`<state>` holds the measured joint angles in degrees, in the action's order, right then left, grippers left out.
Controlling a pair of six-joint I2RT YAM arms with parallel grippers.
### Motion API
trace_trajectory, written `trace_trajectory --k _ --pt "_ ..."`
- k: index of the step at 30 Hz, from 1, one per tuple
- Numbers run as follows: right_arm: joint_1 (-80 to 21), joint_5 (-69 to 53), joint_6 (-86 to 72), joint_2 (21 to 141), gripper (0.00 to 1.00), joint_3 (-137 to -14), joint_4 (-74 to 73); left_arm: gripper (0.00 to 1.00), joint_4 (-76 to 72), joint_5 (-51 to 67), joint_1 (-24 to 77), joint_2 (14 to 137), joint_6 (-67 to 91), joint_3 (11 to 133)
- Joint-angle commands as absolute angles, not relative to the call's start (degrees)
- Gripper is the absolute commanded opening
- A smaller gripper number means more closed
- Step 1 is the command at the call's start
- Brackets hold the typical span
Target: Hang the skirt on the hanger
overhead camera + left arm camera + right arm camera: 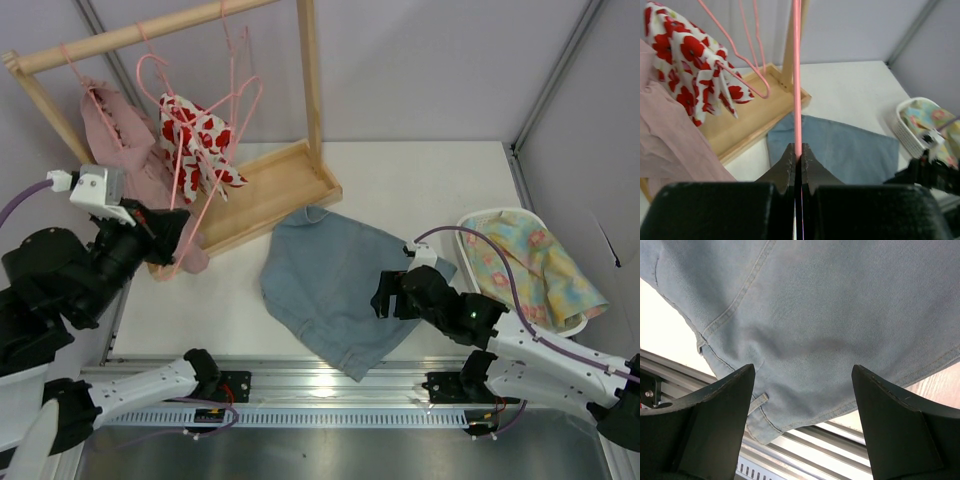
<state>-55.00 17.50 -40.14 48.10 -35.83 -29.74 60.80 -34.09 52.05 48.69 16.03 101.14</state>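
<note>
**Asker:** How far along are you?

**Me:** Only at the start. On the left, my left pincer [797, 150] is clamped tight on the thin pink wire of the hanger [797, 75], which rises straight up out of my fingertips in the left wrist view. I cannot tell whether its hook is on the rail or free. The skirt [340, 285] is not on it. It lies flat on the table [430, 190] in the middle, just right of the rack's tray, with its near corner reaching over the table's near edge.

**Asker:** And your other hand?

**Me:** My right pincer [802, 375] stands wide open and holds nothing. It hovers low over the skirt's near right part, where I see a belt loop and seams between my fingers. By my reckoning everything is left to do: grasp the skirt, lift it, bring skirt and hanger together, and hang it.

**Asker:** What is around you?

**Me:** Far left is the wooden rack [310, 60]. On it hang a pale pink dress [115, 140], a white garment with red print [200, 135] and more pink hangers, all close beside my left pincer. I judge those wires and cloths could snag my hanger. Far right, a white basket [470, 220] holds a flowered cloth [535, 260], just beside my right arm but clear of the skirt.
</note>
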Motion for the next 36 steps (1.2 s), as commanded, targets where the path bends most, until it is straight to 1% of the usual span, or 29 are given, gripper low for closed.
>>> trace_trajectory --k 1,5,7,8,9,10,11,12,13,14,16,17,21,25,29,32,34,35,36 --pt "-55.02 16.18 -36.57 46.67 0.85 -38.32 -29.54 0.00 62.40 -24.88 52.38 46.85 14.42 101.86" --pt "-56.07 11.01 -35.60 45.62 0.84 -38.41 -27.17 0.00 60.30 -15.24 52.47 44.74 10.03 97.48" --pt "-58.44 9.59 -34.46 45.44 0.82 -37.88 -25.76 0.00 59.51 -13.28 52.47 45.00 8.45 92.48" --pt "-60.10 11.32 -32.97 45.53 0.82 -37.62 -24.79 0.00 58.11 -12.92 52.47 44.91 8.18 90.89" --pt "-64.64 13.08 -32.18 46.05 0.83 -37.36 -24.70 0.00 57.40 -12.92 52.47 44.65 8.17 85.75" --pt "-67.38 15.18 -31.47 46.49 0.83 -37.35 -24.78 0.00 56.52 -13.01 52.47 44.47 8.43 84.39" --pt "-70.46 19.99 -30.94 47.10 0.83 -37.61 -25.48 0.00 54.95 -13.18 52.47 43.43 8.87 81.16" --pt "-73.36 21.95 -30.85 48.33 0.83 -37.88 -25.84 0.00 54.15 -13.97 52.47 42.46 9.75 79.38" --pt "-79.13 24.15 -31.02 48.77 0.83 -38.23 -26.27 0.00 52.66 -13.63 52.47 41.32 11.32 75.88" --pt "-81.63 27.48 -31.46 49.21 0.83 -38.23 -26.37 0.00 51.78 -13.19 52.47 38.87 12.21 72.46" --pt "-87.94 29.87 -33.13 50.97 0.83 -37.80 -26.11 0.00 50.89 -11.53 52.47 36.75 15.01 69.62" --pt "-89.81 31.80 -33.48 51.76 0.82 -37.53 -25.06 0.00 50.80 -11.51 52.47 36.04 15.90 66.22" --pt "-97.63 35.59 -33.23 58.69 0.82 -36.65 -19.61 0.00 51.85 -12.74 52.47 34.45 20.90 60.65" --pt "-100.81 38.32 -32.09 70.19 0.82 -39.63 -19.25 0.00 51.51 -13.01 52.47 33.05 23.81 55.55" --pt "-101.86 39.72 -30.76 77.16 0.81 -42.61 -19.07 0.00 51.07 -12.75 52.47 31.29 25.49 53.61" --pt "-101.87 43.22 -31.99 80.84 0.80 -44.82 -22.14 0.00 51.42 -13.09 52.47 30.85 26.10 53.35" --pt "-101.95 44.20 -32.08 82.08 0.77 -46.40 -23.55 0.00 51.33 -12.92 52.47 30.85 26.28 53.26" --pt "-101.95 44.82 -32.08 83.13 0.72 -46.58 -23.64 0.00 51.15 -12.83 52.47 30.85 26.37 53.17" --pt "-101.87 45.00 -32.17 83.75 0.70 -46.58 -23.73 0.00 50.89 -12.66 52.47 30.76 26.45 53.00"
